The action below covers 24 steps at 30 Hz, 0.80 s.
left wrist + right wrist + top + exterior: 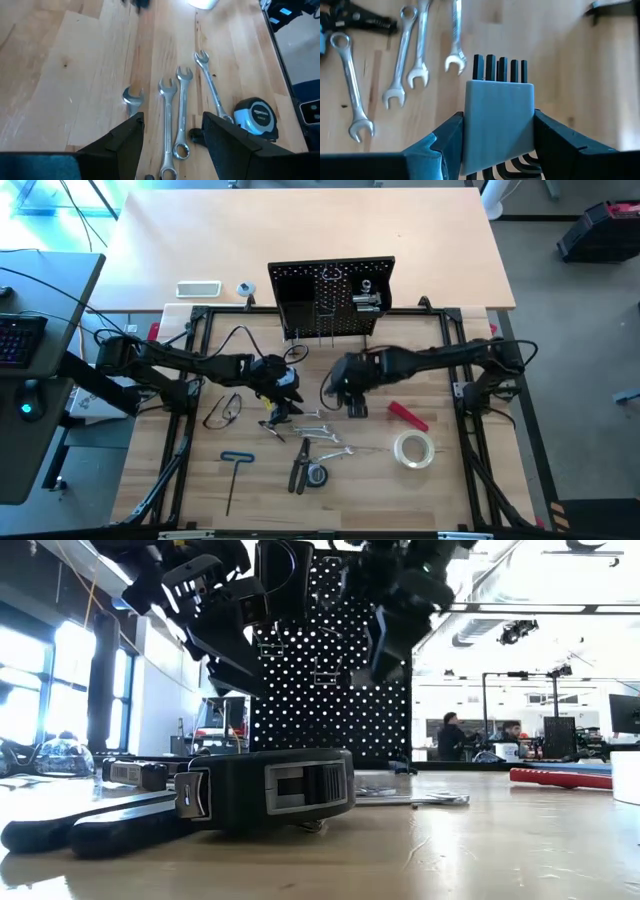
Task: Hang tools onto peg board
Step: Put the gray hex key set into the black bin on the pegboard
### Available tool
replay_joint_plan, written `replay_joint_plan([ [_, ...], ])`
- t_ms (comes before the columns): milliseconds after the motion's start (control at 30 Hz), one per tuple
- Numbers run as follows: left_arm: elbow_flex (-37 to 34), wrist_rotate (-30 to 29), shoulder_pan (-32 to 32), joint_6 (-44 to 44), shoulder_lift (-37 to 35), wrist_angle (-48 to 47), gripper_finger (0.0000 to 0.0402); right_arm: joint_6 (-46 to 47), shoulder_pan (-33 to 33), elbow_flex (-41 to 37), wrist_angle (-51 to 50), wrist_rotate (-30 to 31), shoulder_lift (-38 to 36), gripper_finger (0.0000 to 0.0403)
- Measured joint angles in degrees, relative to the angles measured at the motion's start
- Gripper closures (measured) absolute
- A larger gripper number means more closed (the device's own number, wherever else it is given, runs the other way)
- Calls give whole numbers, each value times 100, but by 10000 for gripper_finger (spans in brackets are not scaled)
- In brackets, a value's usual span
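My right gripper (pixel 499 150) hangs over the table's middle, shut on a grey holder (pixel 499 120) with a row of black hex keys (pixel 499 67). My left gripper (pixel 172 137) stands open above several silver wrenches (pixel 175 107) that lie flat on the wood, touching nothing. The black peg board (pixel 332 298) stands upright at the far edge. Safety glasses (pixel 222 411), a blue T-handle hex key (pixel 235 472), dark-handled pliers (pixel 299 471), a red-handled tool (pixel 408 416) and a clear tape roll (pixel 414 449) lie on the table. My right gripper pinches the grey holder by its two narrow sides (pixel 470 125) between its two fingers (pixel 445 145). The fingers come from above, slanting down. The holder is lifted clear of the table, and the hex keys' straight ends stick out past the fingertips.
A tape measure (pixel 255 117) lies beside the wrenches, near the pliers. A white slab (pixel 198 288) and a small round object (pixel 244 289) sit on the far desk behind the peg board. The black table frame (pixel 190 410) runs along both sides. People (pixel 455 735) are in the room beyond.
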Motion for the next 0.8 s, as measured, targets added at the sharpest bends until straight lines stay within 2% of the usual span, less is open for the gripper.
replay_joint_plan([
  [433, 0, -89, 3, 67, -2, 322, 209, -264, -382, 2062, -1305, 3, -4, 214],
  [800, 0, -115, 241, 72, -2, 372, 209, -258, -400, 4333, -2493, 4, -11, 214],
])
